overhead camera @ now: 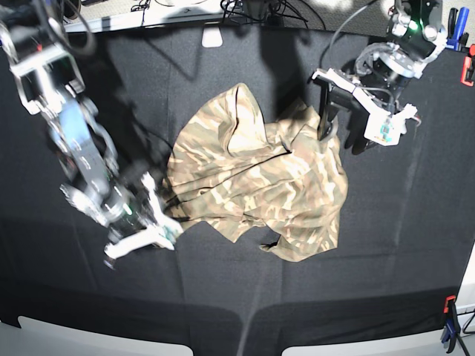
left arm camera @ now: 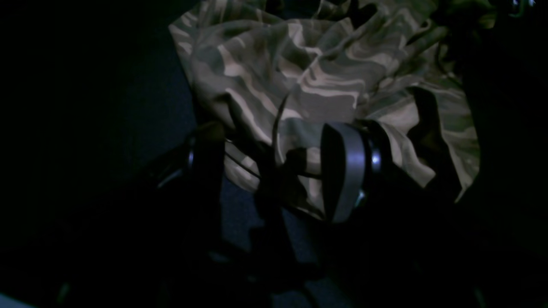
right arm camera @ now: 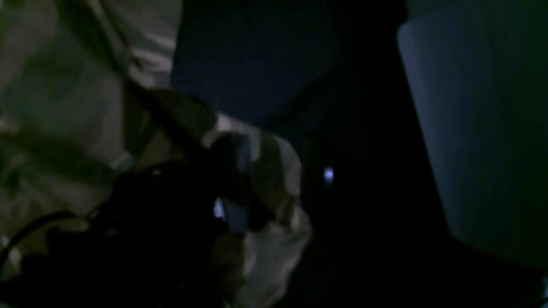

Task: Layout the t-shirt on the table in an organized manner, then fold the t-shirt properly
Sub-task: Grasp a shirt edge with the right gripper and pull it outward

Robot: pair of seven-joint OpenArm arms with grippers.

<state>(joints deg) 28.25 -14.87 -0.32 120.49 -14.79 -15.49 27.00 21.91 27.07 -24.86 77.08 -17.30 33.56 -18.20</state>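
The left gripper [left arm camera: 274,171] stood with its jaws about half open; in the left wrist view one grey-padded finger [left arm camera: 344,171] lay over the near edge of the t-shirt [left arm camera: 325,81] and the other, dark and hard to make out, stood off to the side above bare cloth; nothing was pinched between them. In the base view that gripper [overhead camera: 343,119] hung at the shirt's far right edge, its dark fingers pointing down at the fabric.

The right gripper [right arm camera: 274,179] had its jaws partly apart, and a fold of the pale fabric [right arm camera: 269,171] sat between them; the right wrist view was dim and blurred, so whether the fingers pressed the fold or merely straddled it could not be told. In the base view this gripper [overhead camera: 152,215] sat low at the shirt's left hem, touching or nearly touching it.

The t-shirt [overhead camera: 260,178] lay crumpled near the middle of the table [overhead camera: 401,252], bunched in ridges and folds rather than spread flat; one lobe rose toward the far side, and a broader part sagged toward the near right. The black cloth of the table showed all round it; an orange clamp [overhead camera: 467,70] sat at the right edge, and a blue-and-orange clamp [overhead camera: 449,326] stood at the near right corner.
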